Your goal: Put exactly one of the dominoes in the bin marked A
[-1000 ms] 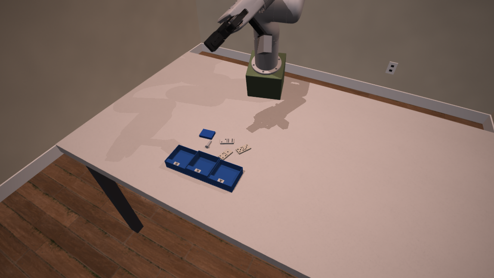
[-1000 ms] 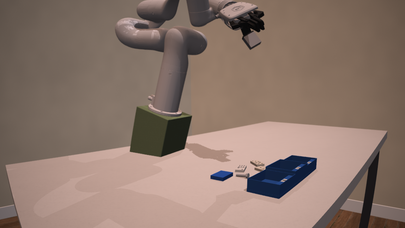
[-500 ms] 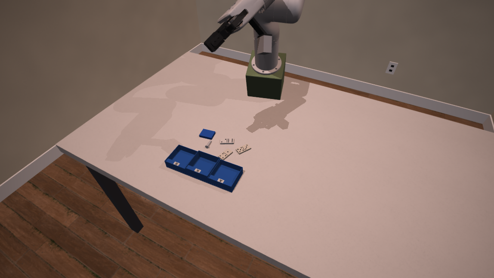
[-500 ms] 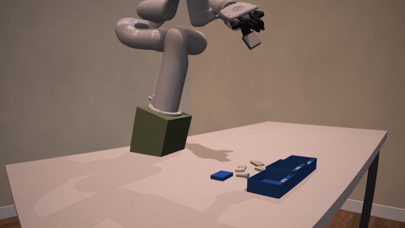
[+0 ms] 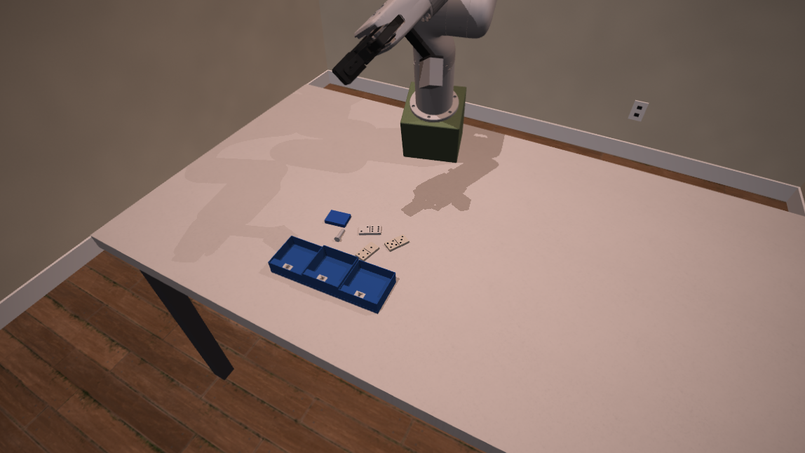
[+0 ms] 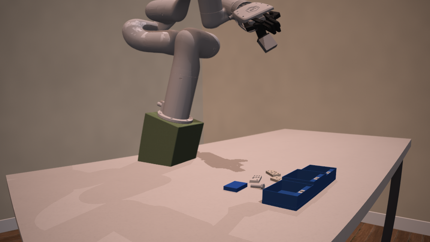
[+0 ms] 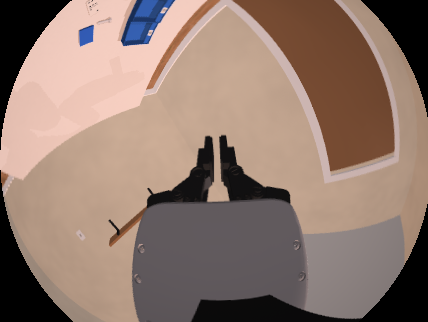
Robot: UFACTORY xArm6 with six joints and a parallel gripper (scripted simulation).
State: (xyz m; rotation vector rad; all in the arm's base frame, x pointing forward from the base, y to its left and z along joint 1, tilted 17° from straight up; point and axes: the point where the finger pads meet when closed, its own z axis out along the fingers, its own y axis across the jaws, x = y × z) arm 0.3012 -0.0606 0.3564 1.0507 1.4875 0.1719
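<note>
High above the tabletop (image 5: 562, 270), the gripper (image 6: 266, 42) hangs with its jaws pressed nearly together, only a thin slit between the fingers in the wrist view, and nothing pinched or touched. It points down and outward, near the tabletop's back edge and beside the green pedestal (image 6: 156, 150) that carries the arm.

Far below the jaws and well out from them lie the three dominoes, all flat on the tabletop: one (image 5: 369, 229) nearest the pedestal side, one (image 5: 396, 242) just beside it, and one (image 5: 367, 251) close against the wall of the bin row. The row of three joined blue bins (image 5: 368, 303) stands upright, each with a small label too small to read, so which is A cannot be told. A flat blue block (image 5: 337, 217) and a small grey bolt (image 5: 339, 235) lie near the row's far end, close to the first domino.

Between the jaws and these things is open air; a wide stretch of tabletop surrounds the cluster, whose bin row lies toward the near front edge.
</note>
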